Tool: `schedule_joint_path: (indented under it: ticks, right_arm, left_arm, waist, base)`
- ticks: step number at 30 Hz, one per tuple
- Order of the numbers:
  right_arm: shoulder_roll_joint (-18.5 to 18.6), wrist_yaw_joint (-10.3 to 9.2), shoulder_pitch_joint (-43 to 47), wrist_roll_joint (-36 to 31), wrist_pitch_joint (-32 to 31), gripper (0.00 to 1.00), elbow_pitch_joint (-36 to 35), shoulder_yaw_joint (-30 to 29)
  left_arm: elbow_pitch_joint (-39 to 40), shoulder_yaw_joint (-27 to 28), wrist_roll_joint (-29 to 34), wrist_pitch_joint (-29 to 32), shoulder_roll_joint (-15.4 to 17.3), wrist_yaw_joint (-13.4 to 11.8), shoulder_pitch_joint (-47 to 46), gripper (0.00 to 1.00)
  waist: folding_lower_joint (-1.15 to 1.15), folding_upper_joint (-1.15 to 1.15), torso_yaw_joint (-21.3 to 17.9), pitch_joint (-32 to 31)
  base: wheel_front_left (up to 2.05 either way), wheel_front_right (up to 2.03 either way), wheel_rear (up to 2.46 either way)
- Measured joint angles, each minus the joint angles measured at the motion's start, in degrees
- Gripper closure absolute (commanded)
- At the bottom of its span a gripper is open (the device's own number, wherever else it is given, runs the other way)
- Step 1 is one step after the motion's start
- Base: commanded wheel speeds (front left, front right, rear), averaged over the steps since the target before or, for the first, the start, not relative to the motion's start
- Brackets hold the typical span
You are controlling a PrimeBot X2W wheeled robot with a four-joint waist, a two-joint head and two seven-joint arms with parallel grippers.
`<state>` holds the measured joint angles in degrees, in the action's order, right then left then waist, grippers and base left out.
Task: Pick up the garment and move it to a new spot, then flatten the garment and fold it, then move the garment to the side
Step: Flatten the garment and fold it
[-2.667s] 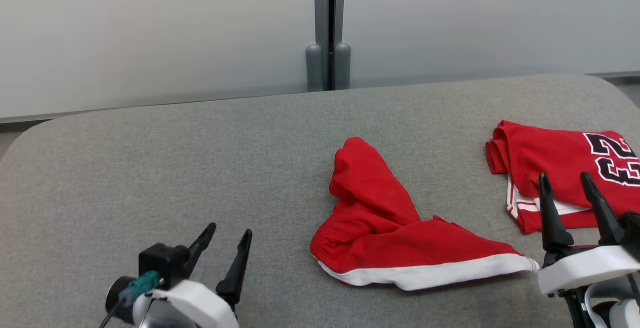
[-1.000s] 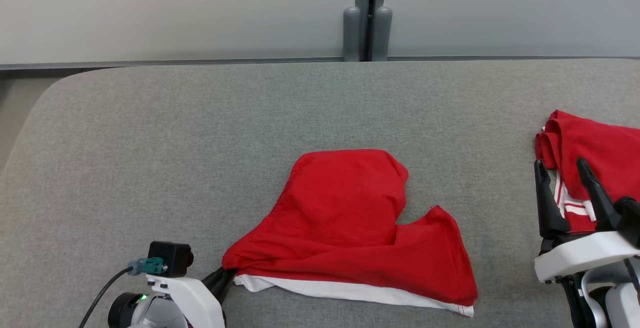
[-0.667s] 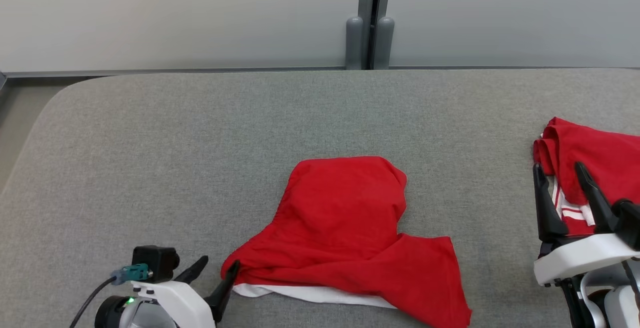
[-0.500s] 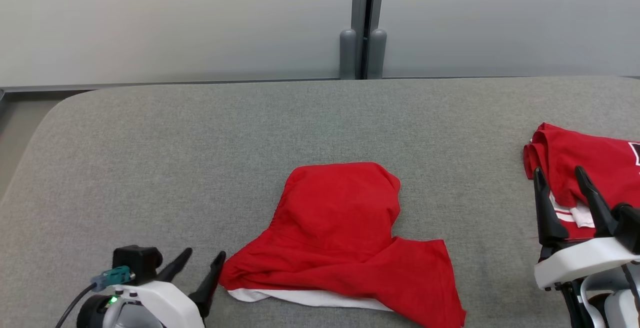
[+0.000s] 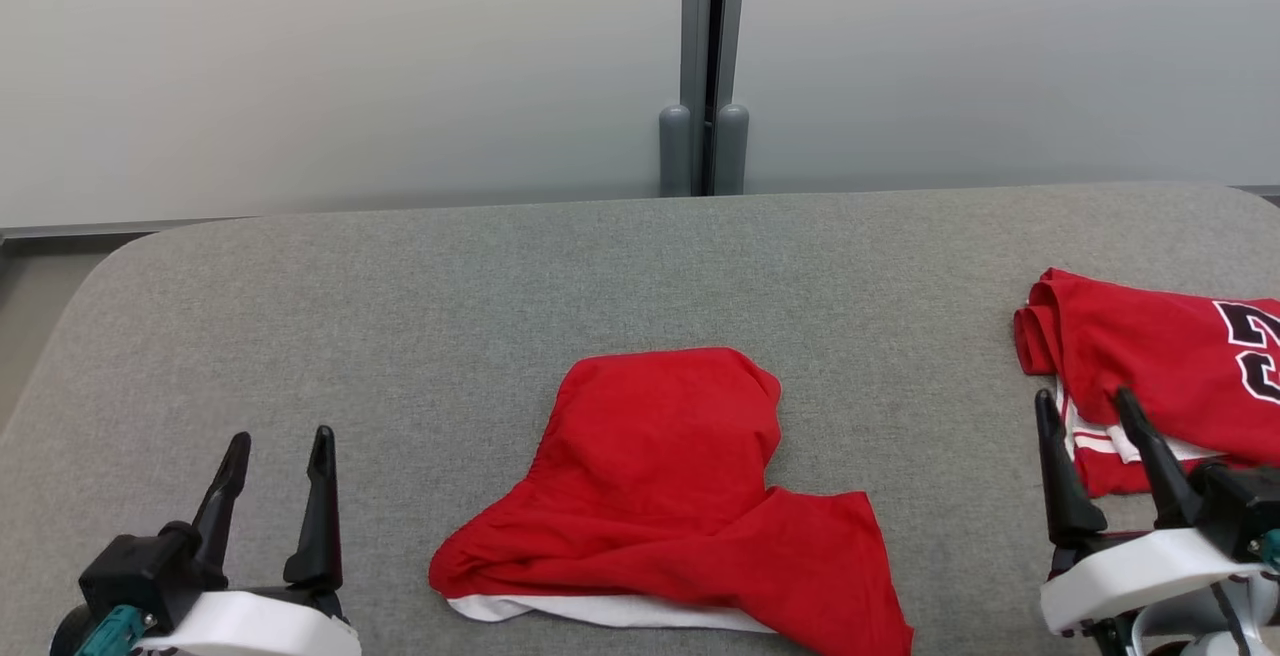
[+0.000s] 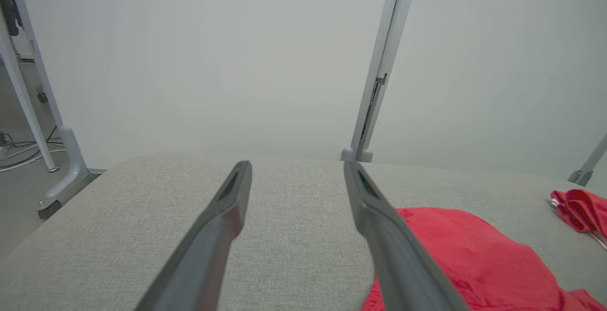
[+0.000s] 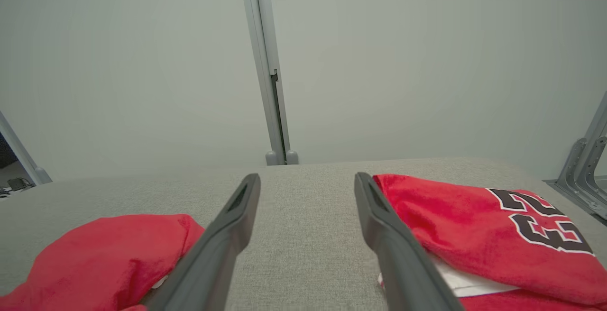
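The garment (image 5: 670, 496) is a pair of red shorts with a white hem, lying rumpled near the front middle of the grey padded table (image 5: 400, 316). It shows at the lower right of the left wrist view (image 6: 464, 254) and lower left of the right wrist view (image 7: 99, 254). My left gripper (image 5: 278, 451) stands open at the lower left, well clear of the garment's left edge, its fingers (image 6: 223, 221) bare. At the lower right my right gripper (image 5: 1090, 411) is open too, holding nothing.
A folded red jersey (image 5: 1150, 366) with black numerals lies at the table's right edge, just behind my right gripper, and shows in the right wrist view (image 7: 488, 225). A pale partition wall with a grey post (image 5: 703, 66) runs behind the table.
My left gripper let go of the garment's left corner, opened, and drew back to the left. The garment stayed where it was dropped. The head camera shifted; the right gripper stayed open.
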<state>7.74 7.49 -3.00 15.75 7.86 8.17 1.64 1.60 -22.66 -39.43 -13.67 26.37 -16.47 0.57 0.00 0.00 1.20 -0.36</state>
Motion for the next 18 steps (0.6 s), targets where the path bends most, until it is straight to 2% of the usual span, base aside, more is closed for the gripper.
schedule_joint_path:
  ticks: [7, 18]
  right_arm:
    - [-0.4, 0.00, 2.1, 1.0, 1.0, 0.00, -0.9, 0.8]
    - [-0.1, 0.00, 2.3, 1.2, 1.3, 0.00, -1.5, 0.7]
  left_arm:
    - [0.0, 1.2, 2.5, -1.2, -2.8, 0.8, 2.5, 0.00]
    - [0.0, 3.7, 5.3, -1.3, -4.9, 2.3, 2.9, 0.00]
  waist:
    - [0.00, 0.00, -0.2, -0.2]
    - [0.00, 0.00, -0.3, -0.6]
  base:
    - [0.00, 0.00, 0.00]
    - [0.00, 0.00, 0.00]
